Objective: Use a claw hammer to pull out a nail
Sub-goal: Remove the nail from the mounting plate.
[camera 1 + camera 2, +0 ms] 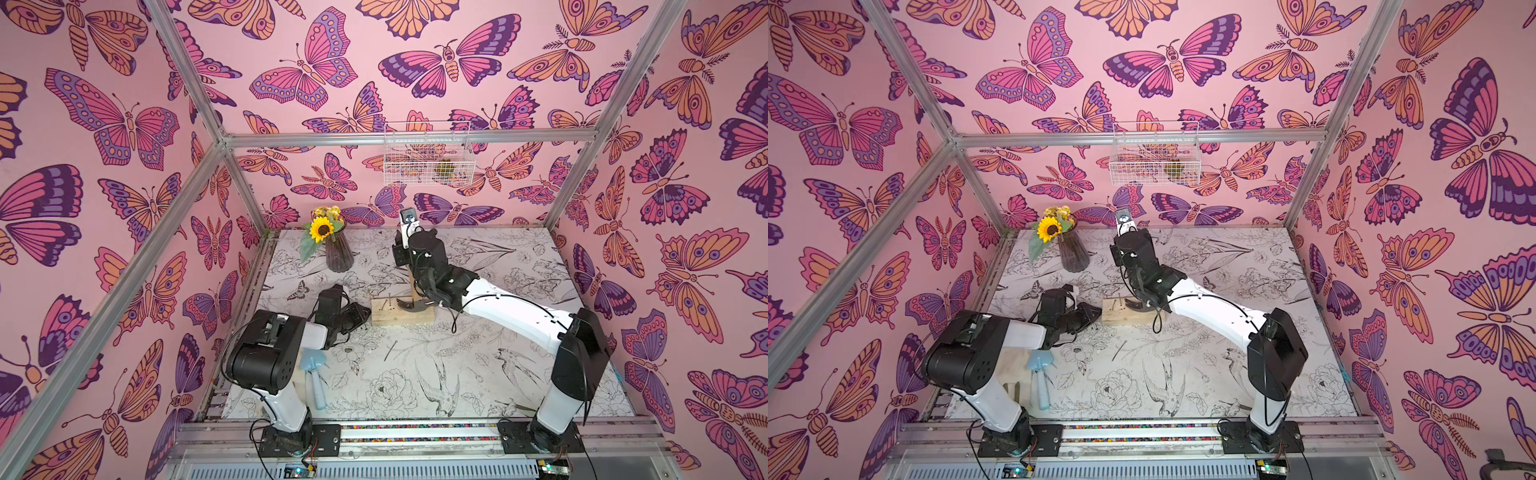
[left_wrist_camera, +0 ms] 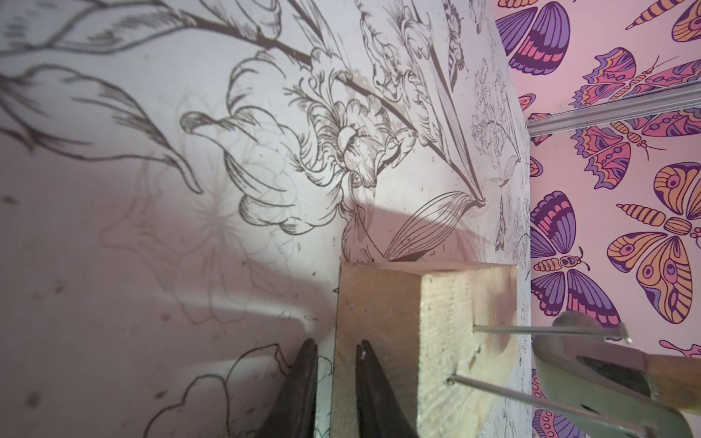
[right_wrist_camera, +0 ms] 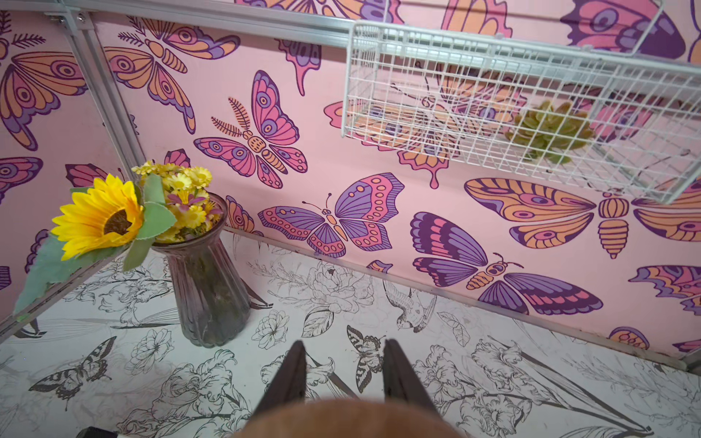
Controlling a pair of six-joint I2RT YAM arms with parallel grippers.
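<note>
Right wrist view: right gripper [image 3: 343,347] clamps the claw hammer [image 3: 349,421] by its handle. Its head hangs over the wood block [image 2: 455,322], claw at two nails [image 2: 546,331]. Left gripper [image 2: 335,343], fingers slightly apart, meets the block's end.

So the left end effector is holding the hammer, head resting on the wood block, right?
Not quite: the right end effector is gripping the hammer, not the left. The head hangs above the wood block, not resting on it. Both top views show the right arm on the handle, and the right wrist view has the handle end in its grip.
</note>
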